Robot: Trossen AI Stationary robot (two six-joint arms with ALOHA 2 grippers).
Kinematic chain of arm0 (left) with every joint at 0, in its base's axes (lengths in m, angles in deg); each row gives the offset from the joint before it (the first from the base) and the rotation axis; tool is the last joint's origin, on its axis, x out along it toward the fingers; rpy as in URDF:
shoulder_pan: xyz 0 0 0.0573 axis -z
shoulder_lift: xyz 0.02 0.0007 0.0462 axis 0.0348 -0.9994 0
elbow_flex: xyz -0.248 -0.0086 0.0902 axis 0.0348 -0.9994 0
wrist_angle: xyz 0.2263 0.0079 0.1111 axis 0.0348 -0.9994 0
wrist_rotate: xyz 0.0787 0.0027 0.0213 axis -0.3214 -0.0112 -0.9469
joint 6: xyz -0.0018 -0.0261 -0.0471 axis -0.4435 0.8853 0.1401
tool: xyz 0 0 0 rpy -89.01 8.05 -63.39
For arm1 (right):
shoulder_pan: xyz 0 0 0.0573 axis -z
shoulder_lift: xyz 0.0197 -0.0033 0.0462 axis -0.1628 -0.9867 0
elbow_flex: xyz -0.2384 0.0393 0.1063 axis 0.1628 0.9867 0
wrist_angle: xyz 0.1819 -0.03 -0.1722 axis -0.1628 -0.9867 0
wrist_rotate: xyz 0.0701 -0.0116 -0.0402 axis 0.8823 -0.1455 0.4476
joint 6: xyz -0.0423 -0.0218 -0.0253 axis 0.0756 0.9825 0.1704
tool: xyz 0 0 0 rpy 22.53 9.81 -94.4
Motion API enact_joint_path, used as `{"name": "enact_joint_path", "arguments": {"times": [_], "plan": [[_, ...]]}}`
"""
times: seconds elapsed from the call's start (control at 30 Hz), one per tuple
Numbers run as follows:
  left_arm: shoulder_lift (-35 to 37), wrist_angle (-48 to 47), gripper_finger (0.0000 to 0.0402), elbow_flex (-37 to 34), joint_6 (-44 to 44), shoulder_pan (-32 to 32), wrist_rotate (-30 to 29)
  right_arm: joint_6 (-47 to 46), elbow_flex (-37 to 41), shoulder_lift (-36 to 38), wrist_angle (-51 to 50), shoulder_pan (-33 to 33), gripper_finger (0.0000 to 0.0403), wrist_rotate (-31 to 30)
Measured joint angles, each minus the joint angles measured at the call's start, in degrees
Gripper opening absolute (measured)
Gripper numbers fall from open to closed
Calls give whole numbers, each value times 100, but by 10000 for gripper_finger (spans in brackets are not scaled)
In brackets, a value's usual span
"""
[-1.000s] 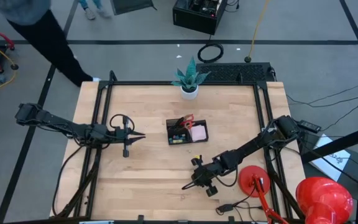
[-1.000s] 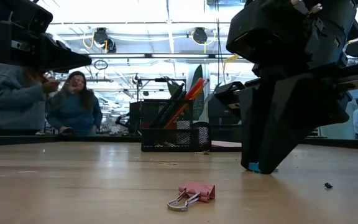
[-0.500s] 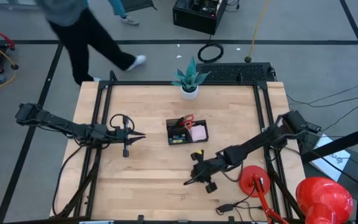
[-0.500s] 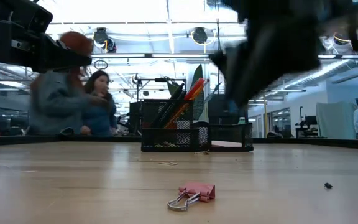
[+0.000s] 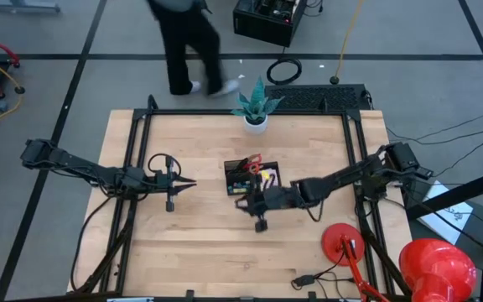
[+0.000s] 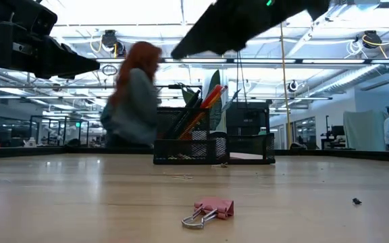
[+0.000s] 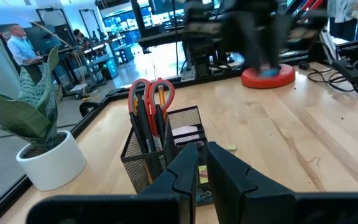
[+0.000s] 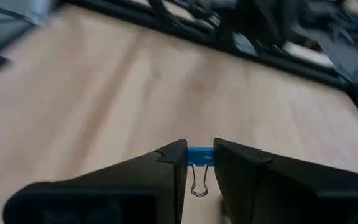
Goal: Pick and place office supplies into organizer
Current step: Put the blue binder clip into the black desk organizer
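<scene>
Over the middle of the worktop [image 5: 183,235], I see my right gripper [image 8: 199,163] with its jaws pinching a small blue clip [image 8: 199,156]. From above, that gripper [image 5: 243,201] sits just beside the front edge of the black organizer [image 5: 252,178]. The organizer stands near the middle of the worktop, and red-handled scissors [image 7: 151,93], dark pens [image 7: 139,127] and an orange pencil [image 6: 208,98] stick up out of its tall part. A pink pad [image 5: 267,179] lies in its low part. A pink clip [image 6: 208,210] lies on the wood by itself, well apart from the organizer. My left gripper [image 5: 189,182] waits above the left side of the worktop, and its jaws are slightly open with nothing in them. A white plant pot [image 5: 256,124] stands at the far edge. A person [image 6: 135,101] walks past behind the worktop
</scene>
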Motion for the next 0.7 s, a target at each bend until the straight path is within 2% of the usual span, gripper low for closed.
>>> {"name": "enact_joint_path", "arguments": {"times": [0.13, 0.37, 0.5, 0.7], "plan": [[-1, -2, 42, 0, -3, 0, 0, -146, 0, -102, -34, 412, 61, 54], [0, -5, 42, 0, -55, -2, -7, -546, -21, -655, 46, 1074, 65, 612], [0, -5, 42, 2, -55, 1, -11, -531, -7, -919, -41, 1237, 65, 580], [-2, -8, 42, 2, -110, -1, -42, -324, -2, -927, -76, 1262, 65, 543]]}}
